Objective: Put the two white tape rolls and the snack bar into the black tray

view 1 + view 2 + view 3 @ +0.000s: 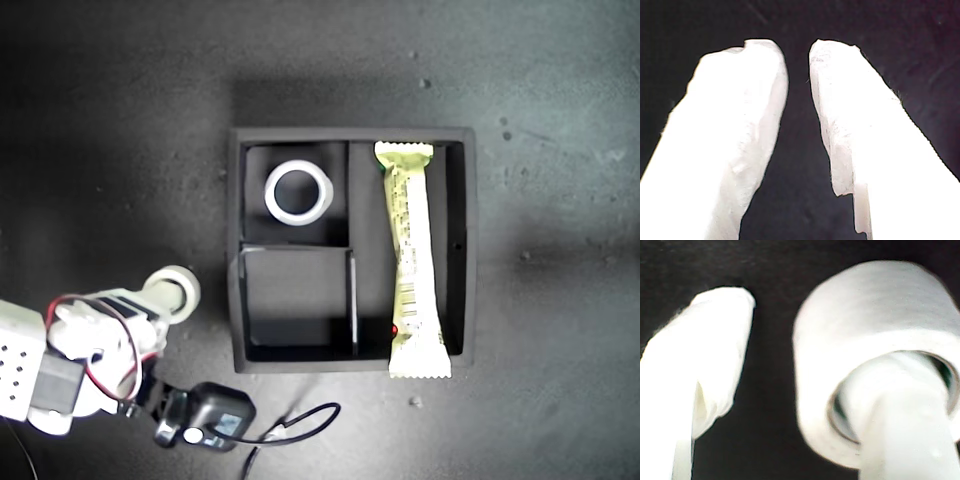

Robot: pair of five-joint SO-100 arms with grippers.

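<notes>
The black tray sits mid-table in the exterior view. An all-white tape roll lies flat in its upper small compartment. The snack bar lies along the long compartment on the exterior view's right, one crimped end resting over the tray wall. A second tape roll with a greenish inner rim is threaded on one finger of my second gripper, outside the tray at the exterior view's lower left; the other finger stands apart from it. My first gripper is slightly open and holds nothing.
The other small compartment holds nothing. A black wrist camera and its cable lie beside the second arm near the exterior view's bottom edge. The dark tabletop stretches around the tray.
</notes>
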